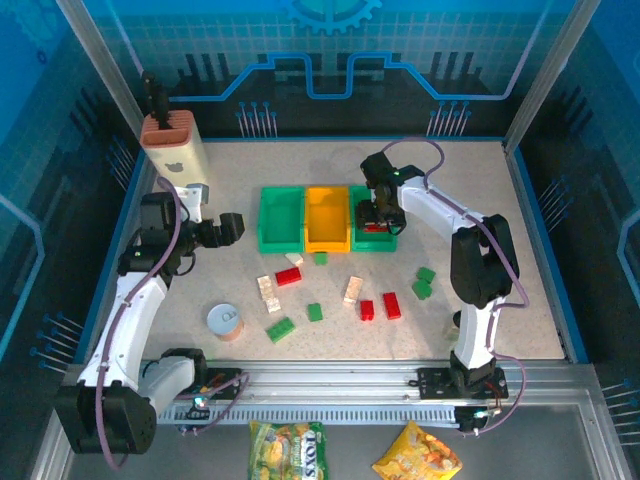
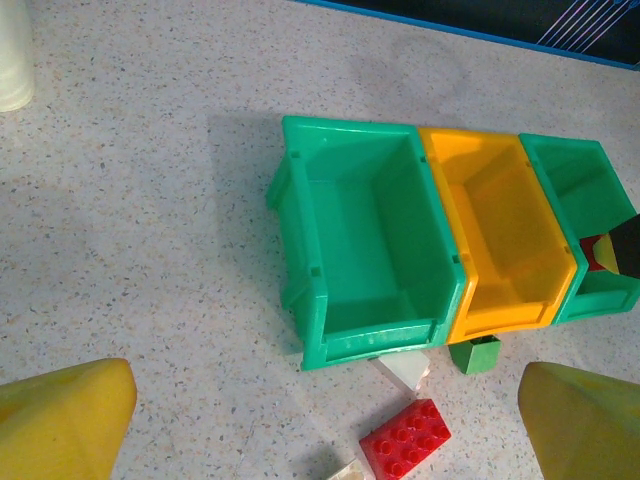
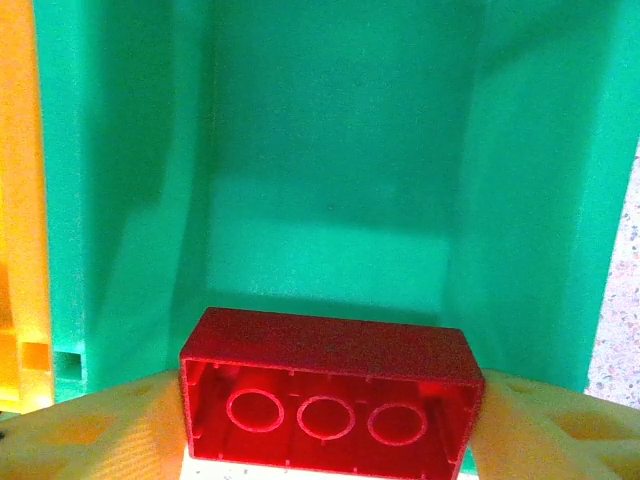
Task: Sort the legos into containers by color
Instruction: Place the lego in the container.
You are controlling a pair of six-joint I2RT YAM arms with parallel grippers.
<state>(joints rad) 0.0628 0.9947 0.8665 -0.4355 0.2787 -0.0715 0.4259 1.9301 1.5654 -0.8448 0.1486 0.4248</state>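
Observation:
Three trays stand in a row: a green one point(image 1: 280, 221) point(image 2: 370, 240), an orange-yellow one point(image 1: 327, 220) point(image 2: 505, 235) and a second green one point(image 1: 383, 240) point(image 2: 585, 200) point(image 3: 330, 150). My right gripper point(image 1: 375, 214) point(image 3: 325, 425) is shut on a red brick point(image 3: 325, 395), hollow underside facing the camera, held inside the right green tray. My left gripper point(image 1: 229, 228) point(image 2: 325, 440) hovers open left of the trays, nothing between its yellow fingers point(image 2: 65, 420). Loose red point(image 1: 288, 276) point(image 2: 405, 440), green point(image 1: 280, 329) point(image 2: 474, 354) and cream point(image 1: 353, 290) point(image 2: 405, 367) bricks lie in front of the trays.
A round white-lidded can point(image 1: 225, 322) stands near the left front. A beige knife block point(image 1: 175, 145) stands at the back left. More bricks lie at the right: red point(image 1: 391, 305) and green point(image 1: 424, 282). Two snack bags point(image 1: 287, 450) lie beyond the front rail.

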